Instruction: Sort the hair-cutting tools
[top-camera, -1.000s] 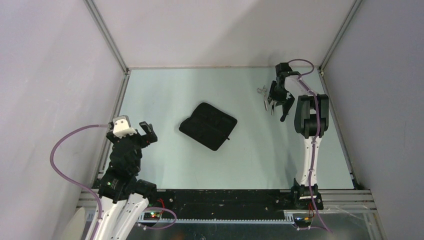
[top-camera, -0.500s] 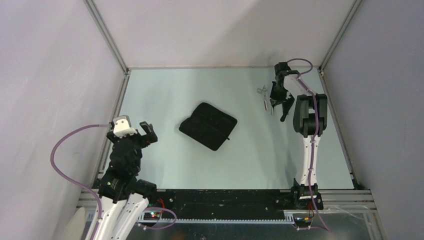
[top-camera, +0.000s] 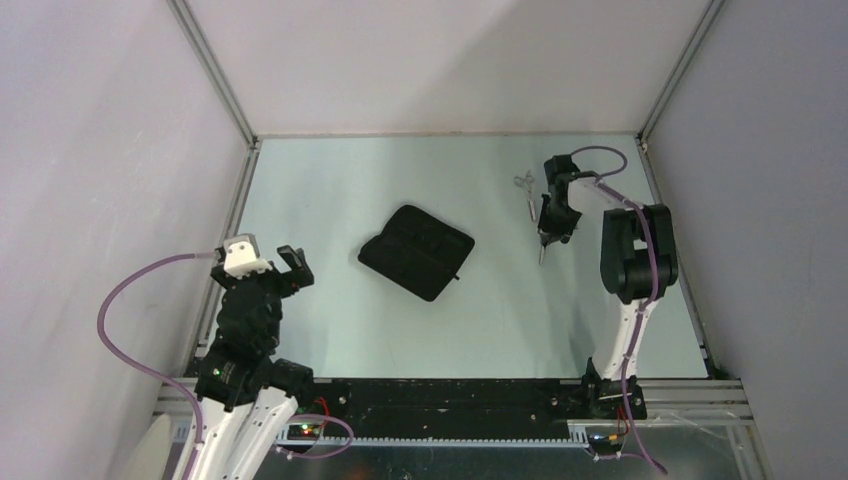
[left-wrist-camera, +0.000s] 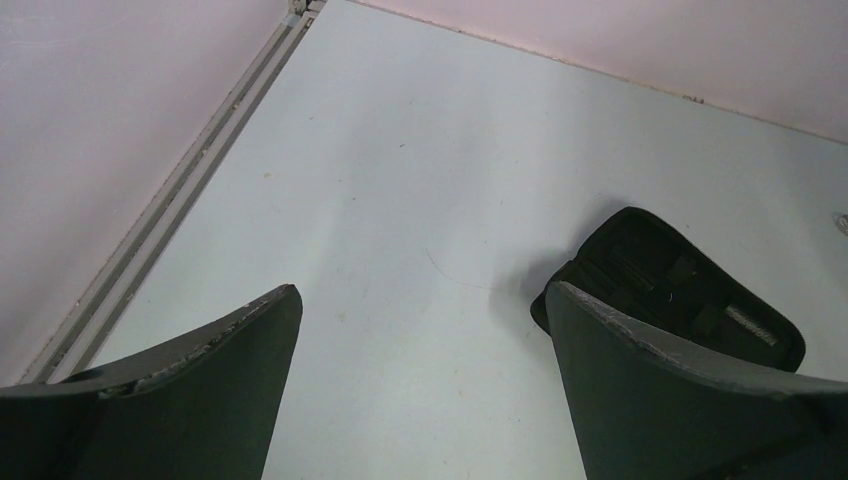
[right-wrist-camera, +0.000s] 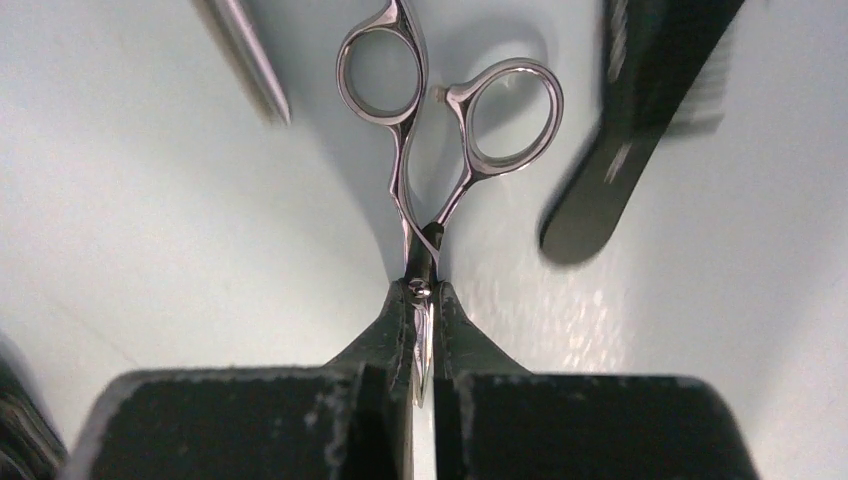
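Well to the left of the black case (top-camera: 416, 252), and nearer the arm bases, the left gripper (left-wrist-camera: 422, 310) hangs over the bare table (top-camera: 330, 180). Its fingers (left-wrist-camera: 200, 390) are spread as wide as they go, with nothing between them and nothing touching them. From its wrist view the case lies ahead and to the right, apparently open, with straps and a grey strip showing inside.

Well to the right of the case, and a little farther back, the right gripper (right-wrist-camera: 422, 300) has its fingers (right-wrist-camera: 480, 365) clenched tight on a pair of silver scissors (right-wrist-camera: 400, 160). They grip it at the pivot screw, with the blades pinched between the pads and the two ring handles pointing away from the wrist. On the case side of those rings lies the slim blade of a second pair of scissors (right-wrist-camera: 250, 60). From above, that pair sits just beyond the gripper, nearer the case. On the other side of the held rings lies the black comb (right-wrist-camera: 620, 130), close by but not touching. A pale mark on the comb is too blurred to read.
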